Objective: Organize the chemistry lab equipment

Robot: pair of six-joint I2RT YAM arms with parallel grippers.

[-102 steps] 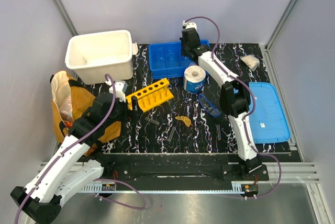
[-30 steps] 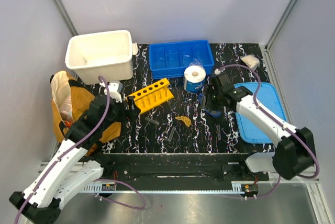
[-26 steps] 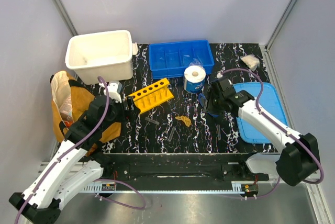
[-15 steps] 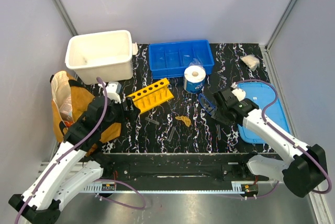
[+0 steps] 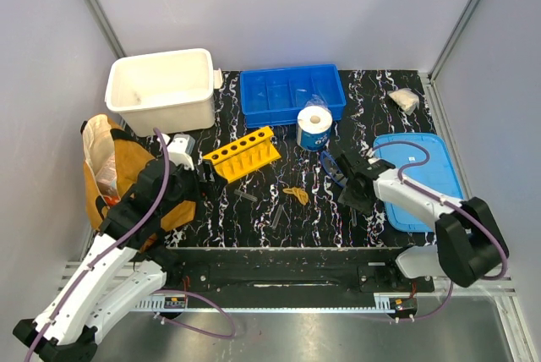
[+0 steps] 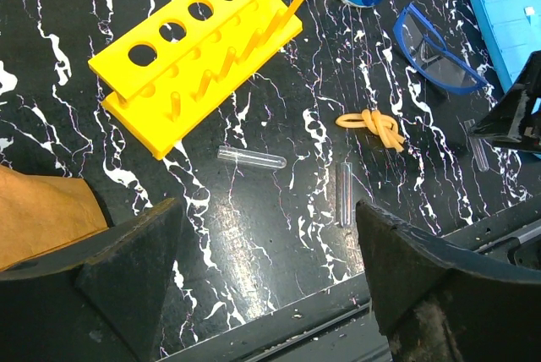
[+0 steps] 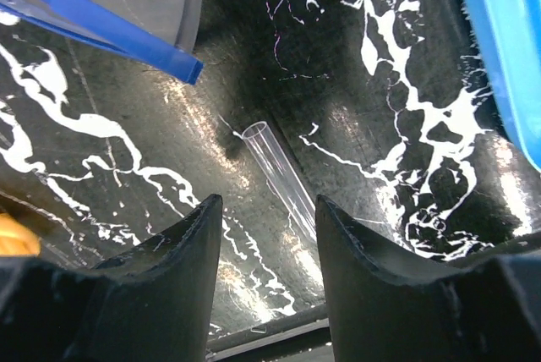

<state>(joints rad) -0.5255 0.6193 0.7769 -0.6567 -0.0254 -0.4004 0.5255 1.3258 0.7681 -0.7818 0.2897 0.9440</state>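
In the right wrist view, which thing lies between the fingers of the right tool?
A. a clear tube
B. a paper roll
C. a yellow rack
A: the clear tube lies flat on the black table, inside the open right tool.

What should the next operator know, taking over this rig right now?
Left gripper: open, empty, hovering near the rack.
Right gripper: open and low, jaws either side of a tube lying by the goggles; no grasp yet.
In front of the rack lie a second tube and a third tube; the yellow piece lies between them and the goggles.
Done: nothing racked, all six holes empty.
Left: rack the three tubes, tidy the goggles and yellow piece.
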